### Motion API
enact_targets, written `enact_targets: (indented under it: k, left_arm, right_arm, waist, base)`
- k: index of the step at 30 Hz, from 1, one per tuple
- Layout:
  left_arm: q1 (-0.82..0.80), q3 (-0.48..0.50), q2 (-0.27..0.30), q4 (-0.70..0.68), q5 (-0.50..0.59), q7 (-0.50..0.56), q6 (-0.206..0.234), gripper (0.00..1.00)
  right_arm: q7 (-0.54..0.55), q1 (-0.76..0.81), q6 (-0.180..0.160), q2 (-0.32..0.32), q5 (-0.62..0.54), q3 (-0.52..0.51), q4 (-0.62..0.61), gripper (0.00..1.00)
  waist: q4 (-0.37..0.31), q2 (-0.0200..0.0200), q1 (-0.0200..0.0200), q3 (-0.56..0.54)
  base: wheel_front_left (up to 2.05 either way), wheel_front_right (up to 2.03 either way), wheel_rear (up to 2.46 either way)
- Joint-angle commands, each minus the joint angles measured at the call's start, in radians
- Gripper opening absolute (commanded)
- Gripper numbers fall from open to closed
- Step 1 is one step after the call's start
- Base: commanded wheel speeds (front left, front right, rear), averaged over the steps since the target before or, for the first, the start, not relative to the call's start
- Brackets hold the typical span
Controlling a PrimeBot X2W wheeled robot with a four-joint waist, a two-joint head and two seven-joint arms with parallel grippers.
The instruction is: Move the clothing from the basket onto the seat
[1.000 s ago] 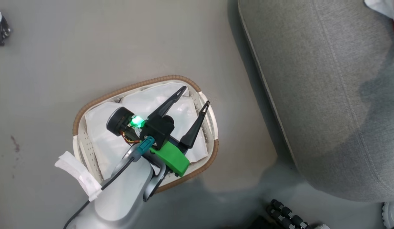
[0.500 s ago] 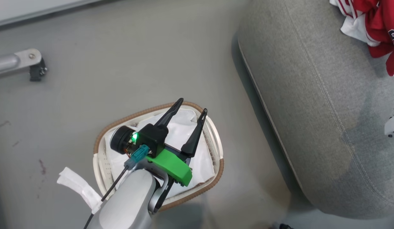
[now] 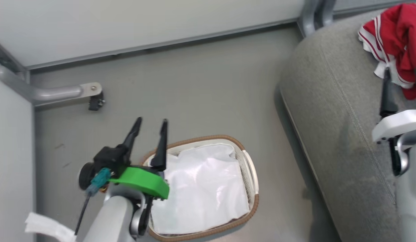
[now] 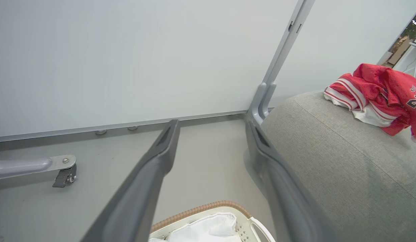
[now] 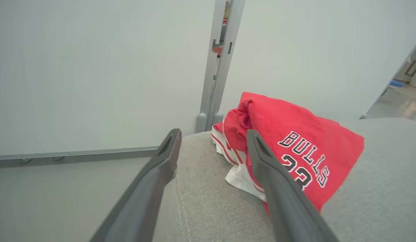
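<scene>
Crumpled clothing (image 5: 278, 124) on seat (image 5: 211, 201), lettering (image 5: 303, 149) aslant

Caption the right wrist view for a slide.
Right gripper, jaws open, facing the red clothing heaped on the grey seat.

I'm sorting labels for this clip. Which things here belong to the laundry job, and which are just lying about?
Job: red clothing, already on the grey seat; white basket with its liner.
Lying about: metal caster leg; partition panels behind.
</scene>
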Motion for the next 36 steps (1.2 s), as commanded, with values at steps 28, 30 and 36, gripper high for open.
enact_targets:
  k: [28, 30, 36]
  left_arm:
    - [0.323, 0.243, -0.004, -0.035, -0.015, 0.001, 0.021, 1.00]
    - [0.333, 0.241, -0.004, -0.036, -0.022, 0.001, 0.023, 1.00]
    - [0.339, 0.234, -0.004, -0.031, -0.030, 0.001, 0.030, 1.00]
  right_arm:
    - [-0.002, 0.397, -0.001, 0.115, 0.233, 0.222, -0.125, 1.00]
    - [-0.002, 0.418, -0.001, 0.115, 0.242, 0.218, -0.128, 1.00]
    - [-0.002, 0.441, -0.001, 0.115, 0.239, 0.210, -0.124, 1.00]
  waist:
    - [0.169, 0.0000, 0.0001, -0.239]
    - [0.171, 0.0000, 0.0001, -0.243]
    - [0.172, 0.0000, 0.0001, -0.251]
  base:
    - [0.00, 0.00, 0.00]
    - [0.00, 0.00, 0.00]
    - [0.00, 0.00, 0.00]
